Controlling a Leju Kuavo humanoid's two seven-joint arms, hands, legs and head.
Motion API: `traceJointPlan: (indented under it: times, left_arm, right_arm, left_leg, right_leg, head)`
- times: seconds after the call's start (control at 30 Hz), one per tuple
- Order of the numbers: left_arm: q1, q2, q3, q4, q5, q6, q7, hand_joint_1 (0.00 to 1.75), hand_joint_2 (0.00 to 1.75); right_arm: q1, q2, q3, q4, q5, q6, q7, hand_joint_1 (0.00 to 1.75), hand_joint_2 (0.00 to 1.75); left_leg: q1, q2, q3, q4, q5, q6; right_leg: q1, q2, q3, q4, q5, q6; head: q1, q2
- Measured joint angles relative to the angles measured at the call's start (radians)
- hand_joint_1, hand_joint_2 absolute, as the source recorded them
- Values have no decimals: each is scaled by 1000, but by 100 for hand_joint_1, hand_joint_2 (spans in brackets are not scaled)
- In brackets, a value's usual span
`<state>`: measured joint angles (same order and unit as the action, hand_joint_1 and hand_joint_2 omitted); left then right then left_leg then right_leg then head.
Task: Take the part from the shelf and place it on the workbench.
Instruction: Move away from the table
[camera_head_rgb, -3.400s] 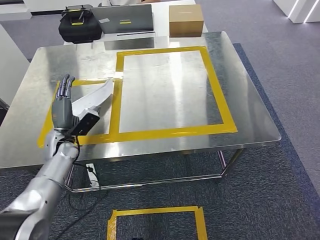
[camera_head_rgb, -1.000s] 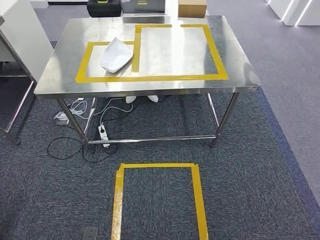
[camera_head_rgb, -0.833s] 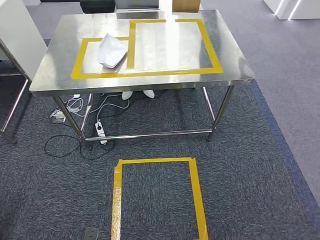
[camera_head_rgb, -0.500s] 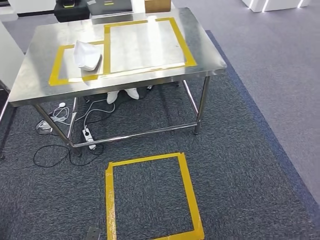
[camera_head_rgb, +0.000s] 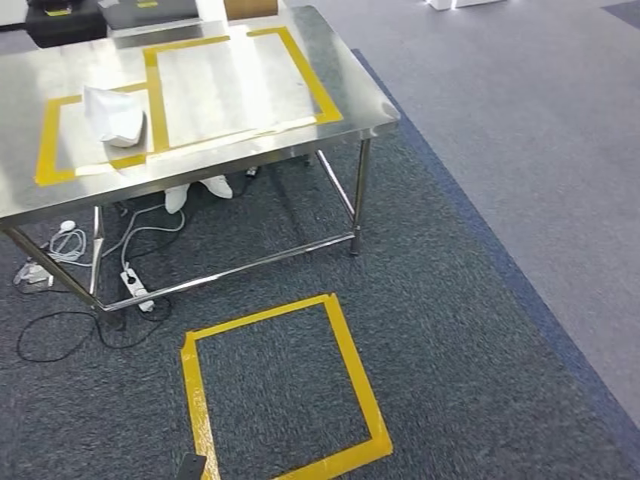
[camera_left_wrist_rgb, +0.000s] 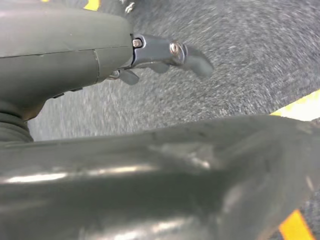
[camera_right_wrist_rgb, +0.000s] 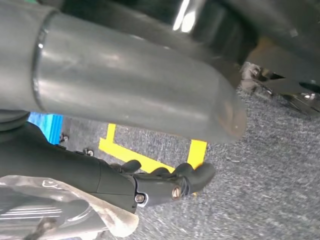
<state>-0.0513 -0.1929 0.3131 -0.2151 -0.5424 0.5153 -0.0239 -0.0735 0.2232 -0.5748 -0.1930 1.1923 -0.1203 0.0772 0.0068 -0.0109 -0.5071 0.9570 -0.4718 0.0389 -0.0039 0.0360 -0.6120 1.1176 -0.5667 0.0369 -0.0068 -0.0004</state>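
The white curved part (camera_head_rgb: 113, 112) lies on the steel workbench (camera_head_rgb: 226, 150), inside the smaller yellow taped rectangle and partly over its tape. Nothing touches it. The workbench stands at the upper left of the head view, some way off from me. My left hand (camera_left_wrist_rgb: 113, 52) hangs above the dark carpet with its fingers (camera_left_wrist_rgb: 177, 52) stretched out, holding nothing. My right hand (camera_right_wrist_rgb: 124, 182) also hangs over the carpet, its dark fingers (camera_right_wrist_rgb: 188, 180) nearly straight and bare.
A yellow taped square (camera_head_rgb: 347, 350) marks the carpet before the workbench. Cables and a power strip (camera_head_rgb: 136, 285) lie under it, and a person's white shoes (camera_head_rgb: 200, 192) stand behind. A black bag (camera_head_rgb: 64, 15) and brown box (camera_head_rgb: 249, 8) sit beyond. Lighter floor (camera_head_rgb: 528, 120) runs along the right.
My left hand, earlier at the part on the bench, has let it go. The camera has since backed away and turned right, sliding the workbench to the upper left.
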Motion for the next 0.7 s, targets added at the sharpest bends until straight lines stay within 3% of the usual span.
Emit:
traceJointPlan:
  times: [0.07, 0.1, 0.13, 0.2, 0.23, 0.3, 0.37, 0.4, 0.47, 0.5, 0.57, 0.6, 0.63, 0.7]
  left_arm:
    - [3, 0, -1, 1, -3, -2, 3, 0, 0]
    - [4, 0, -2, 1, -4, -2, 4, 0, 0]
    - [4, -1, -3, 1, -5, -3, 4, 0, 0]
    - [3, -1, -5, 1, -8, -4, 4, 0, 0]
    - [2, -1, -5, 1, -10, -5, 5, 0, 0]
    - [2, 0, -7, 2, -13, -5, 6, 0, 0]
    - [0, 1, -11, 2, -15, -5, 8, 0, 0]
    - [-1, 1, -14, 2, -16, -5, 9, 0, 0]
    - [0, 1, -20, 2, -17, -5, 11, 0, 0]
    - [0, 1, -21, 2, -17, -5, 11, 0, 0]
    - [3, 2, -22, 2, -17, -5, 14, 0, 0]
    - [4, 2, -23, 2, -17, -5, 14, 0, 0]
    - [5, 3, -23, 2, -17, -6, 15, 0, 0]
    - [5, 4, -23, 2, -18, -6, 15, 0, 0]
  right_arm:
    - [-2, 0, 0, 0, 1, 1, 0, 0, 0]
    - [-1, -1, 0, 0, 1, 1, 0, 0, 0]
    - [1, -2, 0, 0, 2, 1, 1, 0, 0]
    - [3, -4, 0, 0, 1, 3, 1, 0, 0]
    - [1, -4, 0, 0, 0, 4, 1, 0, 0]
    - [-3, -3, 0, 0, -2, 7, 1, 0, 0]
    - [-1, -3, -1, 0, -4, 10, 1, 0, 0]
    - [1, -3, -3, 0, -4, 11, 1, 0, 0]
    - [1, -3, -6, 0, -5, 12, 1, 0, 0]
    - [0, -3, -7, 0, -5, 12, 2, 0, 0]
    - [0, -3, -8, 0, -6, 13, 2, 0, 0]
    - [2, -3, -9, 0, -6, 14, 2, 0, 0]
    - [4, -3, -10, 0, -6, 14, 2, 0, 0]
    - [5, -2, -13, 0, -7, 15, 2, 0, 0]
  left_leg:
    - [0, 30, -4, 3, 0, 0]
    - [0, 44, -6, 5, -1, -1]
    - [0, 57, -7, 8, -2, -3]
    - [3, 80, -8, 18, -8, -11]
    - [1, 90, -10, 25, -13, -18]
    - [-3, 106, -11, 35, -18, -30]
    - [-3, 121, -10, 38, -19, -39]
    - [-1, 117, -10, 42, -25, -45]
    - [4, 79, -29, 95, -69, -53]
    - [5, 53, -51, 153, -105, -55]
    - [4, 28, -106, 284, -165, -53]
    - [3, 25, -122, 321, -172, -50]
    - [3, 23, -121, 320, -158, -46]
    - [1, 1, -75, 213, -85, -32]
  right_leg:
    - [-5, -23, -55, 115, -42, 11]
    - [-8, -28, -64, 135, -39, 15]
    - [-11, -34, -54, 116, -18, 20]
    - [-16, -66, 12, -6, 42, 27]
    - [-15, -85, 45, -66, 61, 25]
    - [-11, -101, 73, -119, 68, 10]
    - [-7, -82, 67, -116, 70, -10]
    - [-8, -73, 65, -116, 72, -17]
    - [-10, -54, 62, -118, 80, -32]
    - [-10, -44, 58, -119, 83, -37]
    - [-6, -19, 53, -118, 88, -44]
    - [-4, -5, 51, -117, 90, -44]
    - [-2, 9, 50, -117, 91, -44]
    - [1, 38, 51, -116, 94, -43]
  head:
    - [4, 0]
    - [4, 0]
    - [5, 0]
    - [5, 0]
    - [5, 0]
    - [2, 0]
    - [-2, 0]
    - [-2, 0]
    - [-6, 0]
    - [-8, 0]
    - [-10, 0]
    - [-11, 0]
    - [-11, 0]
    - [-11, 0]
